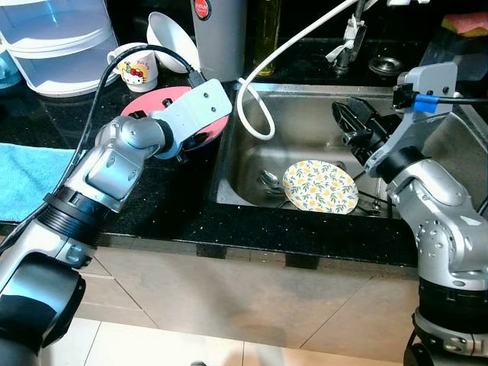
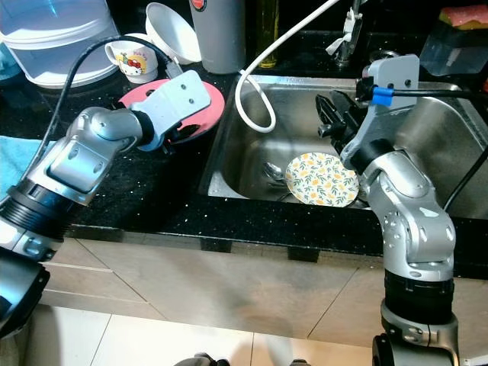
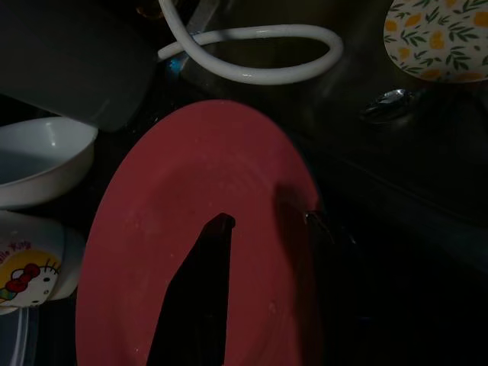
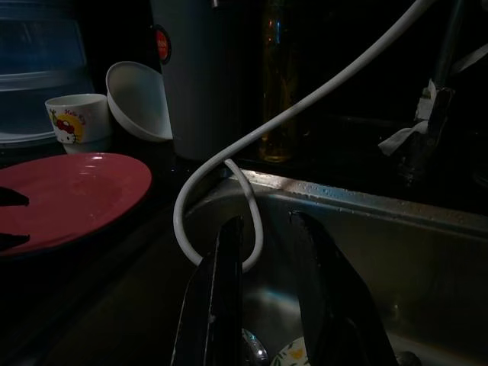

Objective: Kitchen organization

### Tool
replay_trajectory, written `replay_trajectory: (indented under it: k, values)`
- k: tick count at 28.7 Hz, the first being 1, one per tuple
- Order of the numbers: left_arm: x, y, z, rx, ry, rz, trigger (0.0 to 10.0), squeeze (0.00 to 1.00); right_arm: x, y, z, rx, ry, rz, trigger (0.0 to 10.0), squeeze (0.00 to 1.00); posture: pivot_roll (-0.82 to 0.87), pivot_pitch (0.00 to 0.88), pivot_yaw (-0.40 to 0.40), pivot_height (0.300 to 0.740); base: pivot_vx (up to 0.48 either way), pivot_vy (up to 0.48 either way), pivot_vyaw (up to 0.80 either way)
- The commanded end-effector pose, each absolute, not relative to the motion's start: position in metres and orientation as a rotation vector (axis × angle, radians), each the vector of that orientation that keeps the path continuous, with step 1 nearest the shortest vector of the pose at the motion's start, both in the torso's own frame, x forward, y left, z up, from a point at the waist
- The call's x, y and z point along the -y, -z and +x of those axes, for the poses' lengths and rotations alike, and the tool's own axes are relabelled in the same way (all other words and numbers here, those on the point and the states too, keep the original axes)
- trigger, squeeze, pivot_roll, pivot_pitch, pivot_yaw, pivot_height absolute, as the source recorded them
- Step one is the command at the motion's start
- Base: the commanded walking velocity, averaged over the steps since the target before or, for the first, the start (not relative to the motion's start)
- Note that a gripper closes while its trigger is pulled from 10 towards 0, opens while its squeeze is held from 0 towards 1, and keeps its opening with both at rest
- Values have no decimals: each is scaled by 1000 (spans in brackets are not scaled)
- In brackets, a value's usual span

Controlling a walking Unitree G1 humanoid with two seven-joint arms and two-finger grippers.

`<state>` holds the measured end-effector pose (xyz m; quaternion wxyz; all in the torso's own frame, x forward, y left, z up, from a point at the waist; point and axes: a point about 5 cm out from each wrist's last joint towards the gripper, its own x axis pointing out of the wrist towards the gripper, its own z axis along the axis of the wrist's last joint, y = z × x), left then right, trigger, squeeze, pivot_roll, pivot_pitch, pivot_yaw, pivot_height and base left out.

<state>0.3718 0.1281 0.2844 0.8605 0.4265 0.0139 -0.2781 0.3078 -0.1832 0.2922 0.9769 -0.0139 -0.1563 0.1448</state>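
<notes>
A red plate (image 1: 171, 103) lies on the black counter (image 1: 152, 198) just left of the sink (image 1: 305, 95). My left gripper (image 3: 267, 225) is at the plate's near rim, one finger (image 3: 198, 297) on top of it and the other at its edge, not yet shut on it. My right gripper (image 4: 263, 221) hovers open over the sink's back part, holding nothing. Below it in the basin lie a floral plate (image 1: 320, 187) and a spoon (image 1: 268, 179).
A white hose (image 1: 255, 114) loops into the sink from the faucet (image 1: 347, 42). Behind the red plate stand a cartoon mug (image 1: 137, 69), a tilted white bowl (image 1: 171, 38) and a grey canister (image 1: 219, 38). A blue towel (image 1: 27, 179) and a clear container (image 1: 57, 42) are at the left.
</notes>
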Motion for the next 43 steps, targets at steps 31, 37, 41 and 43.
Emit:
replay_trajectory:
  k: [31,37,41,43]
  values:
    - [-138,-267,382,-90,542,905,9333,0,188,-293,307,309,-268,-24,10000,0,49,115,66,740,0,0,0]
    - [-144,-265,384,-84,502,970,8549,0,188,-293,307,310,-267,-23,10000,0,49,116,65,740,0,0,0]
    - [-145,-259,383,-102,508,1008,8431,0,188,-293,307,311,-267,-23,10000,0,49,116,65,740,0,0,0]
    - [-147,-253,383,-114,511,1044,7373,0,188,-293,307,312,-266,-23,10000,0,49,116,65,740,0,0,0]
